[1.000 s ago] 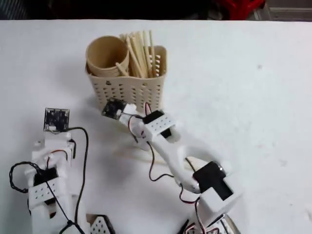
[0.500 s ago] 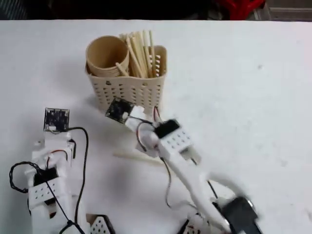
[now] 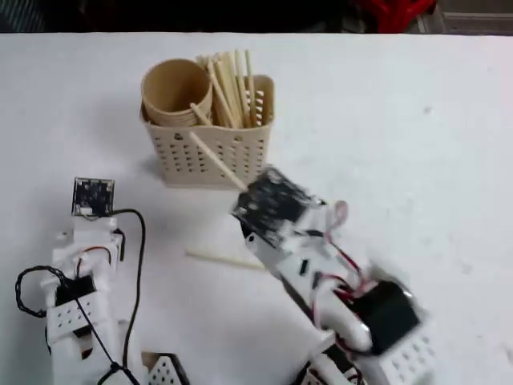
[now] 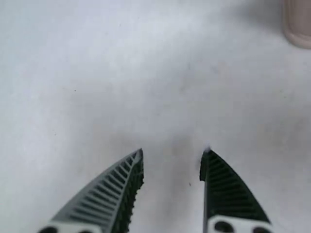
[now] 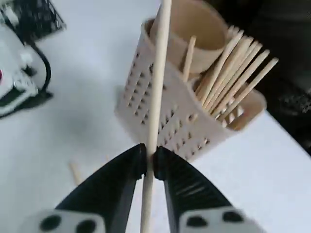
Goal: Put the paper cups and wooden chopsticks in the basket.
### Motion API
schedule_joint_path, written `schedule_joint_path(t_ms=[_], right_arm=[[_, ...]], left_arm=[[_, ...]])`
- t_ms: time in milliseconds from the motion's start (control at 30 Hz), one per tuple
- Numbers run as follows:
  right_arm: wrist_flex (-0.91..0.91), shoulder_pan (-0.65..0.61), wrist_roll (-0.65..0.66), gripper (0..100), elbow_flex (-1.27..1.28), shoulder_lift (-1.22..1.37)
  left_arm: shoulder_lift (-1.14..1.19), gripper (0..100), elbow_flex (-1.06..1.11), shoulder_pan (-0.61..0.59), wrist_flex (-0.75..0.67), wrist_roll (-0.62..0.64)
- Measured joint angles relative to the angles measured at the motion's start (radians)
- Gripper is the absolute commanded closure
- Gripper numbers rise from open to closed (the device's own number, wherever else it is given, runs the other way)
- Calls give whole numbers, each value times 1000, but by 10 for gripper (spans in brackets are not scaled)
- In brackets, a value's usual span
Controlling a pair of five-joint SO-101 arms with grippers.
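Observation:
The perforated beige basket [image 3: 210, 148] stands at the back of the table with stacked paper cups [image 3: 176, 90] and a bundle of wooden chopsticks [image 3: 234, 76] inside. My right gripper [image 5: 149, 151] is shut on one chopstick [image 5: 158, 73], held in the air just in front of the basket [image 5: 170, 116] and slanting across its front wall [image 3: 215, 159]. Another chopstick [image 3: 224, 259] lies flat on the table beside the right arm [image 3: 321, 273]. My left gripper [image 4: 173, 153] hangs open over bare table at the lower left, holding nothing.
The left arm [image 3: 80, 273] with its black cable sits near the front left edge. White table stretches free to the right of the basket. A corner of the basket [image 4: 299, 24] shows in the left wrist view.
The right arm has lifted one chopstick off the table and pulled back and up; the chopstick now points at the basket front. A second chopstick stayed on the table. The left arm kept still.

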Motion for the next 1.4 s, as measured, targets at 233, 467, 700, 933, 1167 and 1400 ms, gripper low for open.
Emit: schedule_joint_path(t_ms=[233, 467, 700, 933, 1167, 1400], right_arm=[[-77, 5, -63, 981, -330, 190], [-535, 5, 5, 981, -459, 535], [-675, 21, 46, 981, -500, 724], [-677, 89, 48, 981, -500, 743], [-724, 118, 48, 981, -500, 752], [-753, 115, 48, 933, -448, 752]], left_arm=[[0, 797, 0, 0, 0, 0], [0, 797, 0, 0, 0, 0], [0, 797, 0, 0, 0, 0], [0, 797, 0, 0, 0, 0], [0, 797, 0, 0, 0, 0], [0, 797, 0, 0, 0, 0]])
